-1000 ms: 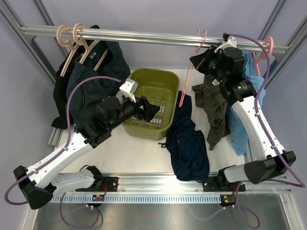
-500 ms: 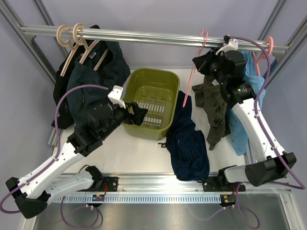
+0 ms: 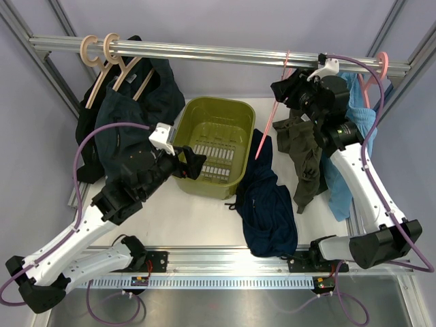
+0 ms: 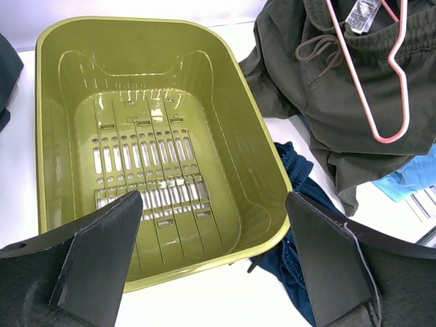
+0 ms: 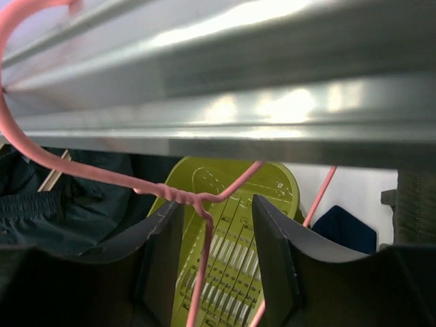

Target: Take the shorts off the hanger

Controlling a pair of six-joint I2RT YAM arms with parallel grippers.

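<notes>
The dark navy shorts [image 3: 269, 204] lie crumpled on the table right of the basket, and a corner of them shows in the left wrist view [image 4: 300, 204]. The thin pink hanger [image 3: 272, 112] hangs bare from the rail, its lower end just over the top edge of the shorts. My right gripper [image 3: 287, 83] is up at the rail, open, with the hanger's twisted neck [image 5: 204, 218] loose between its fingers [image 5: 163, 238]. My left gripper [image 3: 194, 163] hovers open and empty over the basket's near rim [image 4: 212, 197].
The green basket [image 3: 211, 146] stands mid-table with nothing in it. An olive garment [image 3: 303, 157] and a light blue one [image 3: 354, 116] hang at the right. A dark teal garment [image 3: 129, 116] hangs on wooden hangers at the left of the metal rail [image 3: 204, 51].
My right gripper has gone from shut on the hanger's neck to open around it. The left arm has drawn back to the left, off the basket's middle.
</notes>
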